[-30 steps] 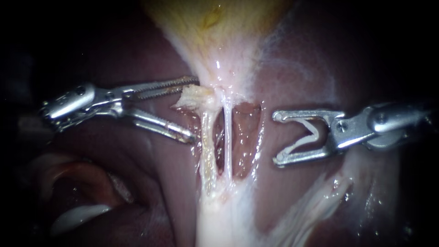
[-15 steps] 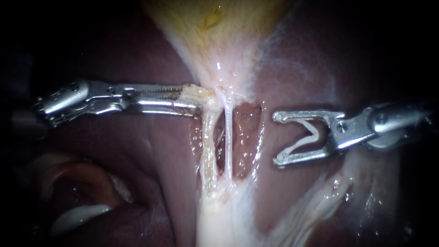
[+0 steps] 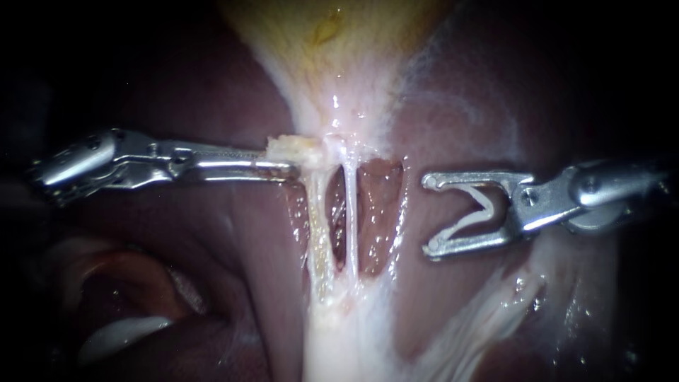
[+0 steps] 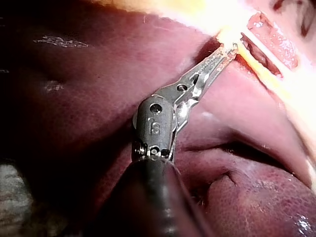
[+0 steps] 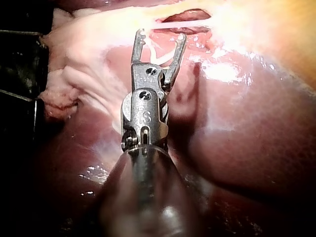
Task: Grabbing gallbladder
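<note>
The yellowish gallbladder (image 3: 332, 42) narrows downward into a pale neck. My left instrument (image 3: 288, 161) lies level, its jaws shut on a ragged pale tag of tissue (image 3: 291, 146) at the left edge of that neck. The left wrist view shows the same hold, my left instrument (image 4: 223, 53) closed on the pale edge. Below the neck run two tubes, a thicker left tube (image 3: 317, 233) and a thin white right tube (image 3: 351, 219). My right instrument (image 3: 430, 213) is to the right of them with its jaws wide open, touching no tissue. My right instrument (image 5: 159, 39) also looks open from its wrist.
Dark red liver (image 3: 233, 269) surrounds the neck and tubes on both sides. A pale bent strip (image 3: 475, 212) sits inside the right instrument's jaws. White fatty tissue (image 3: 339, 339) spreads below the tubes, and a pale fold (image 3: 120, 332) lies at lower left.
My left instrument's jaws went from open around the pale tag to shut on it, then drew it slightly left. The right instrument stayed still.
</note>
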`<move>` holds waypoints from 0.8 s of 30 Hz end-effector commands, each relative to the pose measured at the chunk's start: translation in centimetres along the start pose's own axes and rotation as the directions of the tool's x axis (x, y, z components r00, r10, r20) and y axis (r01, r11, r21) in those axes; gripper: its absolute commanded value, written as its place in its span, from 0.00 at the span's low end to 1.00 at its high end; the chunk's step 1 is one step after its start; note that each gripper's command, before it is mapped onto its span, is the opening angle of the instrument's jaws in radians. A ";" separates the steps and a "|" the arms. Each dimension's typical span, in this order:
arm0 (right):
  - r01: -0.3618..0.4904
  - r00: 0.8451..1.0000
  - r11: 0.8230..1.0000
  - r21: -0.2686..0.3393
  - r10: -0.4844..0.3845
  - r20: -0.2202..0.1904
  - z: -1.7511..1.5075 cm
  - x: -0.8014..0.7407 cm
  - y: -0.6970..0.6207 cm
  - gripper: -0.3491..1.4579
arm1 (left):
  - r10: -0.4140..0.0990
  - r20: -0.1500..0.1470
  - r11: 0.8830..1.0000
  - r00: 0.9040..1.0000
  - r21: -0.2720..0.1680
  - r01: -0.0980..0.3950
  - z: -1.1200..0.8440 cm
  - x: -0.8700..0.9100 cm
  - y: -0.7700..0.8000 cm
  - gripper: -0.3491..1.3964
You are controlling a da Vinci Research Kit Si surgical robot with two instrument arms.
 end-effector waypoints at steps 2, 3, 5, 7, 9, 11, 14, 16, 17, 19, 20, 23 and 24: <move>0.000 1.000 1.000 0.000 0.000 0.000 0.00 0.00 0.00 0.46 | -0.006 0.000 1.000 1.000 0.002 0.006 -0.06 -0.14 -0.07 0.00; 0.000 1.000 1.000 0.000 0.000 0.000 0.00 0.00 0.00 0.46 | -0.010 0.003 1.000 1.000 0.001 0.010 -0.09 -0.20 -0.09 0.00; 0.000 1.000 1.000 0.000 0.000 0.000 0.00 0.00 0.00 0.46 | -0.007 0.017 1.000 1.000 -0.004 0.007 -0.15 -0.32 -0.14 0.00; 0.000 1.000 1.000 0.000 0.000 0.000 0.00 0.00 0.00 0.46 | -0.002 0.035 1.000 0.999 -0.008 0.002 -0.20 -0.42 -0.18 0.00; 0.000 1.000 1.000 0.000 0.000 0.000 0.00 0.00 0.00 0.46 | -0.003 0.049 1.000 0.999 -0.008 0.003 -0.25 -0.52 -0.22 0.00; 0.000 1.000 1.000 0.000 0.000 0.000 -0.01 0.00 0.00 0.46 | -0.001 0.055 1.000 0.998 -0.008 0.002 -0.28 -0.58 -0.26 0.00; 0.000 1.000 1.000 0.000 0.000 0.000 -0.01 0.00 0.00 0.46 | 0.004 0.055 1.000 0.998 -0.010 -0.003 -0.29 -0.60 -0.28 0.00; 0.000 1.000 1.000 0.000 0.000 0.000 -0.01 0.00 0.00 0.46 | 0.005 0.055 1.000 0.998 -0.010 -0.004 -0.29 -0.58 -0.27 0.00; 0.000 1.000 1.000 0.000 0.000 0.000 -0.01 0.00 0.00 0.46 | 0.006 0.055 1.000 0.998 -0.011 -0.005 -0.28 -0.57 -0.27 0.00; 0.000 1.000 1.000 0.000 0.000 0.000 -0.01 0.00 0.00 0.46 | 0.007 0.055 1.000 0.998 -0.011 -0.006 -0.28 -0.55 -0.25 0.00; 0.000 1.000 1.000 0.000 0.000 0.000 -0.01 0.00 0.00 0.46 | 0.007 0.055 1.000 0.998 -0.011 -0.007 -0.27 -0.53 -0.25 0.00; 0.000 1.000 1.000 0.000 0.000 0.000 -0.01 0.00 0.00 0.46 | 0.008 0.055 1.000 0.998 -0.012 -0.008 -0.27 -0.52 -0.24 0.00; 0.000 1.000 1.000 0.000 0.000 0.000 -0.01 0.00 0.00 0.46 | 0.008 0.055 1.000 0.998 -0.012 -0.008 -0.27 -0.52 -0.24 0.00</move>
